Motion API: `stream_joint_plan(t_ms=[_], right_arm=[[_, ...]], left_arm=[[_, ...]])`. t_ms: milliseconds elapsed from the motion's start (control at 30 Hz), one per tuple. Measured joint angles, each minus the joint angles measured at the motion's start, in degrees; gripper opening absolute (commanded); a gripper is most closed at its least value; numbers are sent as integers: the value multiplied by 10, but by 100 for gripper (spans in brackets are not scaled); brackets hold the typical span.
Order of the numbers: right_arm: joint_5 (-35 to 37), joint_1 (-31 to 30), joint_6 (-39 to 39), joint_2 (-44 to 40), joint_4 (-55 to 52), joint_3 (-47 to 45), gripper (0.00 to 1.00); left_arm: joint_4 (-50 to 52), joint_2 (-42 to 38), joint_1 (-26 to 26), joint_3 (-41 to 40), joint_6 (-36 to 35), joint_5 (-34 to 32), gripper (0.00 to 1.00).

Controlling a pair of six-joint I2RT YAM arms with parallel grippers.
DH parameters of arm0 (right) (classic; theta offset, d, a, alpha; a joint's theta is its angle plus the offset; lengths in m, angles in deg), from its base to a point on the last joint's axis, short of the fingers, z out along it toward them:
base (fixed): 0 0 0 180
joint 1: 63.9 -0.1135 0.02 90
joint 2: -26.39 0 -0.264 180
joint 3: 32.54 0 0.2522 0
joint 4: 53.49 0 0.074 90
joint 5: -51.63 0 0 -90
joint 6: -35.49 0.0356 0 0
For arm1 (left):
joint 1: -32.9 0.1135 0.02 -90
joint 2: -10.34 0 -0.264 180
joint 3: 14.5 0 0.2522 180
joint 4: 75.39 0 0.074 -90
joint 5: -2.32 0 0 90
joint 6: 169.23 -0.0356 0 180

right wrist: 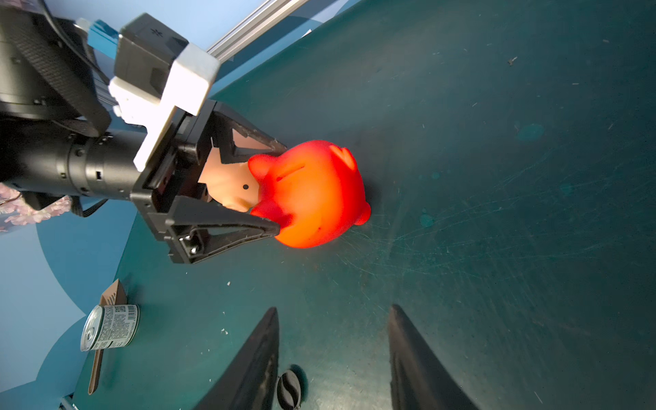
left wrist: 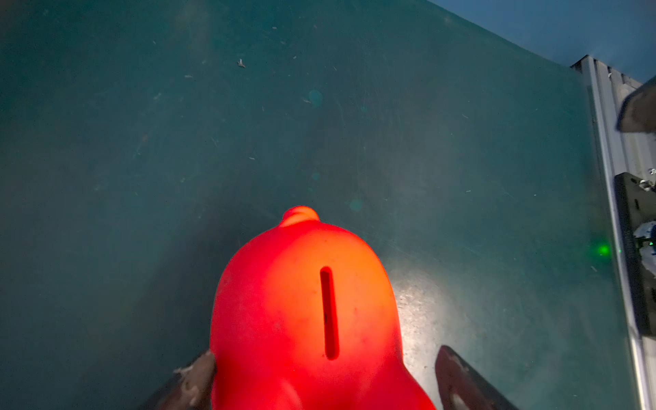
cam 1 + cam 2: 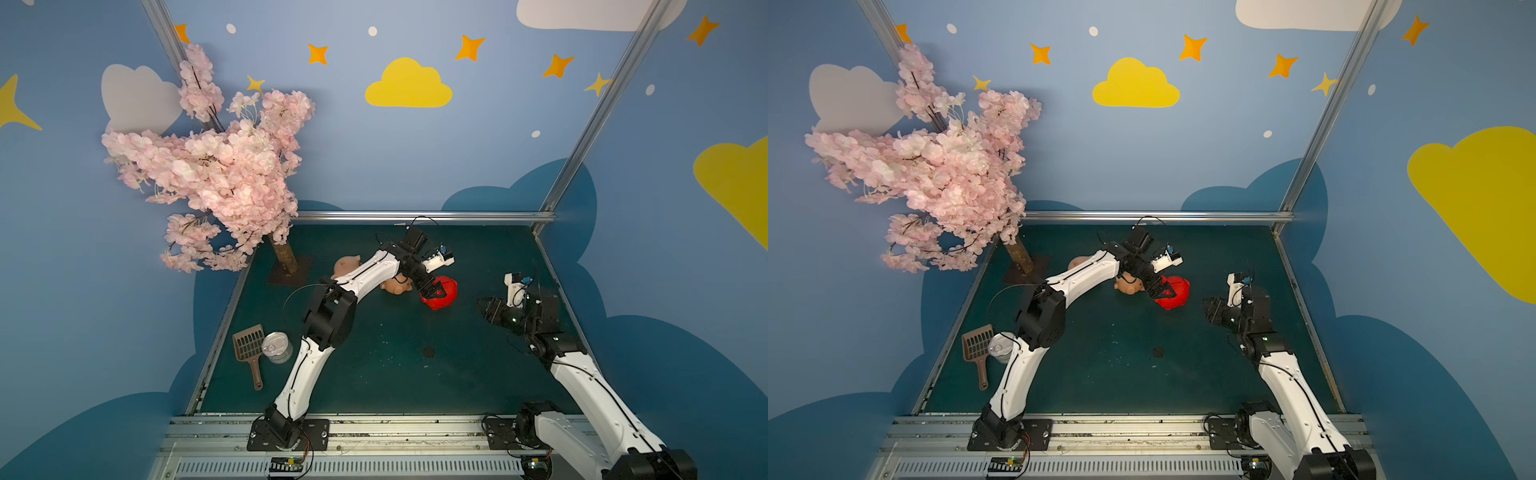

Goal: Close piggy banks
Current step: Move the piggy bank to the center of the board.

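Observation:
The red piggy bank [image 3: 444, 291] [image 3: 1179, 291] sits mid-table, its coin slot facing the left wrist camera [image 2: 305, 301]. My left gripper [image 3: 435, 291] [image 3: 1166, 291] [image 2: 326, 355] [image 1: 282, 188] straddles it, open. One finger [image 2: 198, 380] touches its side and the other [image 2: 458, 376] stands a little apart. A peach piggy bank [image 3: 397, 286] [image 3: 1128, 286] [image 1: 230, 181] lies just left of the red one. Another peach one [image 3: 345, 264] [image 3: 1077, 262] is partly hidden by the left arm. My right gripper [image 3: 484, 309] [image 3: 1208, 307] [image 1: 333, 308] hovers to the right, open and holding nothing.
A small dark round plug [image 3: 429, 352] [image 3: 1158, 352] [image 1: 289, 388] lies on the green table near the front middle. A tin can [image 3: 277, 347] and a brown slotted scoop [image 3: 249, 349] sit at the front left. A pink blossom tree [image 3: 220, 174] stands at the back left.

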Motion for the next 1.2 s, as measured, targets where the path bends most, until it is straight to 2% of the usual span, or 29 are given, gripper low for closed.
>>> stream_joint_plan(t_ms=[333, 700, 1200], right_arm=[[-5, 0, 4, 0, 6, -5, 50], [-10, 0, 11, 2, 9, -5, 50], [-13, 0, 12, 2, 9, -6, 50]], left_arm=[[-20, -76, -31, -91, 15, -49, 98], [-17, -71, -43, -74, 53, -142, 98], [9, -68, -59, -61, 130, -188, 96]])
